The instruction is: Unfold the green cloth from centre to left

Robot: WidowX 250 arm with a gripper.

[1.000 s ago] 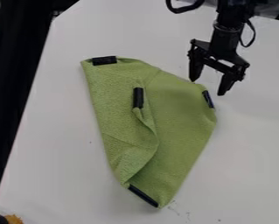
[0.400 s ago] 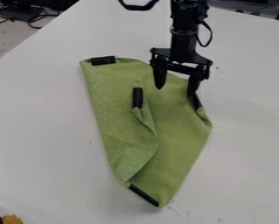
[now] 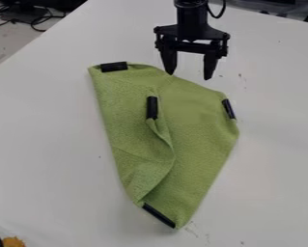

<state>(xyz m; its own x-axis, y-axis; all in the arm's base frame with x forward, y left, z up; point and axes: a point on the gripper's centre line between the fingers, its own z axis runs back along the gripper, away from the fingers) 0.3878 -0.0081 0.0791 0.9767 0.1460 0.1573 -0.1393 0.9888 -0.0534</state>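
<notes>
Okay, so in the camera view the green cloth (image 3: 198,130) is lying on the white table (image 3: 46,135), half folded, with one corner tucked in to the middle. Gripper (image 3: 189,76) hangs at its upper edge, jaws well apart, nothing between them; can't tell if a tip touches fabric.

I'd guess it's light and floppy, soft, not fragile, and likely to ruck up if dragged. Best hold is probably the black centre strip (image 3: 152,107), lifted over to the left. Pinch too deep and you could grab the bottom layer too.

Other stuff: cables (image 3: 36,20) past the table's edge, an orange thing (image 3: 14,241) bottom left. Neither looks in the way.
</notes>
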